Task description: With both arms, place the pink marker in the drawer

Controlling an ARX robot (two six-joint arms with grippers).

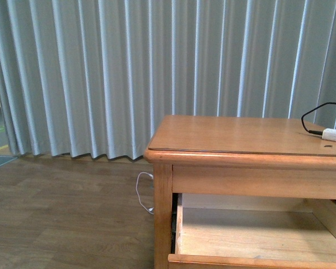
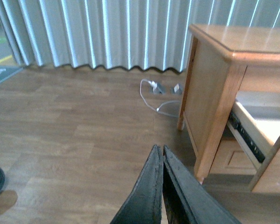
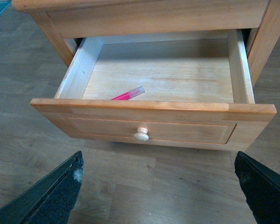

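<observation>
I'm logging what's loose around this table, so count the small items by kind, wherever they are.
Pink marker, lying in the open drawer: 1
White adapter with a black cable, on the tabletop: 1
White cable on the floor beside the table: 1
Total: 3

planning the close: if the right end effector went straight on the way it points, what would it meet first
Most likely the drawer front, near the knob, ahead of the open right end effector. Depth is unclear; it might reach the floor below instead.
</observation>
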